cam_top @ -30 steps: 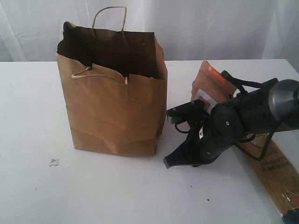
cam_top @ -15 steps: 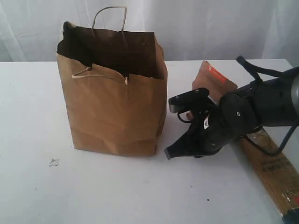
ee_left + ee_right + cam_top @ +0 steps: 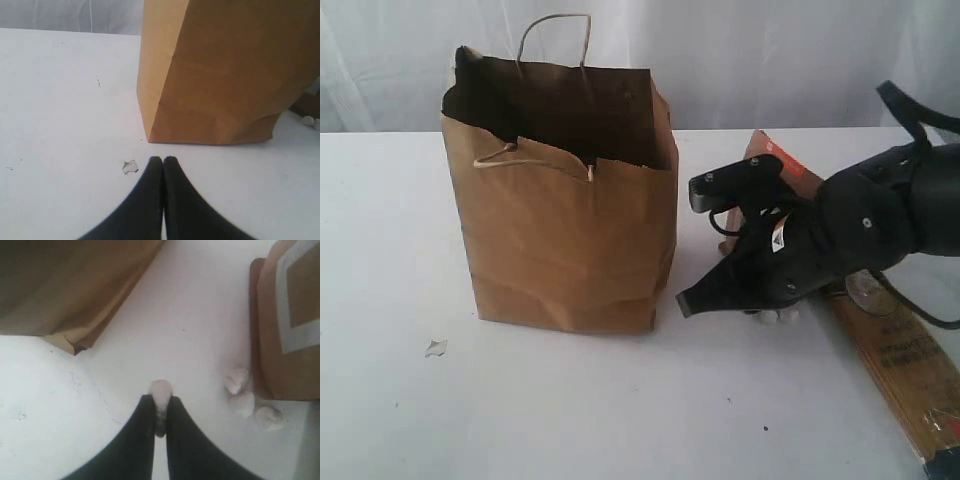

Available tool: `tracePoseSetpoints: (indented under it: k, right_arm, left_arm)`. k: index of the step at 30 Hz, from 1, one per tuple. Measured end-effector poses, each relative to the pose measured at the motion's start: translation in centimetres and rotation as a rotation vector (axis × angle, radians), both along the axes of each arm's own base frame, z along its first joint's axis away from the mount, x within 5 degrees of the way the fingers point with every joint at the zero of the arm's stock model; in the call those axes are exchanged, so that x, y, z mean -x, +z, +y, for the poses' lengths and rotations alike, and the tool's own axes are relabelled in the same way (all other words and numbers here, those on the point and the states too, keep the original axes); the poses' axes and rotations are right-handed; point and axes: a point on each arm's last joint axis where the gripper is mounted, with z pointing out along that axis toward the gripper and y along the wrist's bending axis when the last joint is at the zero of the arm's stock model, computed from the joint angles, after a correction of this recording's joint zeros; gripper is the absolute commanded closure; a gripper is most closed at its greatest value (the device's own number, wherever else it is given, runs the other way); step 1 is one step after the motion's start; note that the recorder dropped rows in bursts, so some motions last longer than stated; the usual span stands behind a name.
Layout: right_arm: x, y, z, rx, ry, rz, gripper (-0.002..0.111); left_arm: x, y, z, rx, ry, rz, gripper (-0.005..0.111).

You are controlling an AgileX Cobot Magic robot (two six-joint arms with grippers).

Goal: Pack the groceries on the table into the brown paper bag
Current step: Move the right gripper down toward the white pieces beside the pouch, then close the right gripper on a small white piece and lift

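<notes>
Now the right claw (image 3: pixel 160 414), pinched on a white lump (image 3: pixel 161 389), has risen off the table (image 3: pixel 570 400), bag (image 3: pixel 560 230) just ahead, so a carry over its rim looks next.

White table (image 3: pixel 570 400) with brown paper bag (image 3: pixel 565 240), pouch (image 3: pixel 280 365), spaghetti pack (image 3: pixel 900 370), scrap (image 3: pixel 436 347) (white lumps (image 3: pixel 242 402) beside the pouch)
</notes>
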Motion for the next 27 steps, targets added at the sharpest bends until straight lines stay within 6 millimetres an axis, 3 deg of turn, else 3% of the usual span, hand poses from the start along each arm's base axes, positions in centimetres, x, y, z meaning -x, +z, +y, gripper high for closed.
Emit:
tracePoseSetpoints:
  k: [27]
  right_arm:
    - [1.1, 5.0, -0.7, -0.096, 0.003, -0.171, 0.106]
  left_arm:
    - [0.0, 0.0, 0.0, 0.0, 0.0, 0.0, 0.107]
